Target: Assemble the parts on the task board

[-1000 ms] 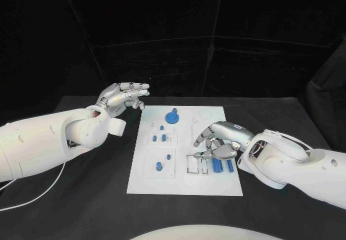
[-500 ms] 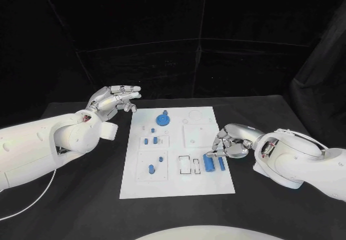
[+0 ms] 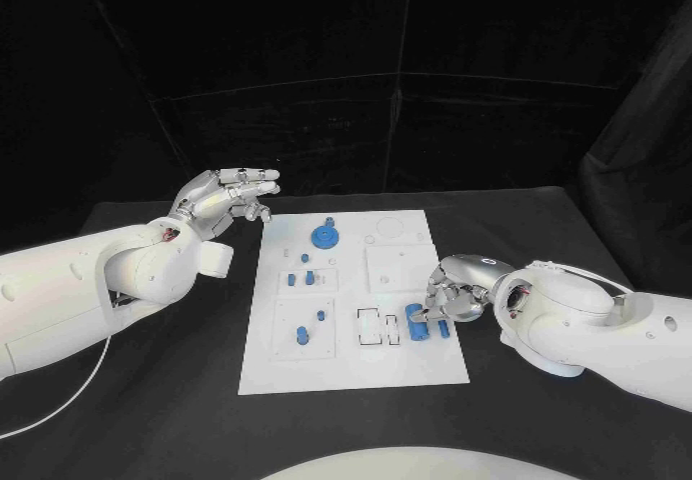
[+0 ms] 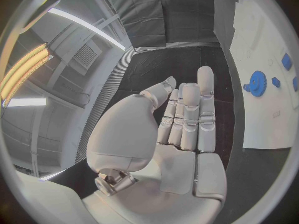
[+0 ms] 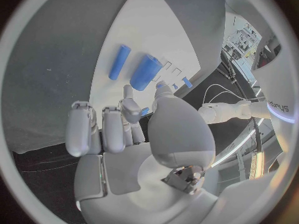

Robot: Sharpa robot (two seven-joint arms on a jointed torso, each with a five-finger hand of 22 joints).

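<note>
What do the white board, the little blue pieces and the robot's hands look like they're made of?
The task board looks like matte white plastic, flat with shallow moulded recesses. The blue cylinders look like smooth, slightly glossy plastic of one even colour, as does the blue gear. The left hand and right hand look like satin silver metal or metal-coloured plastic; the look leaves it open.

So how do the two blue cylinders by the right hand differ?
The thick cylinder is wider and stubbier; the thin cylinder is slim and rod-like. The thick one lies near the right hand, whose fingertips reach toward it; the thin one lies close to them too. Both are blue and lie side by side on the task board.
</note>
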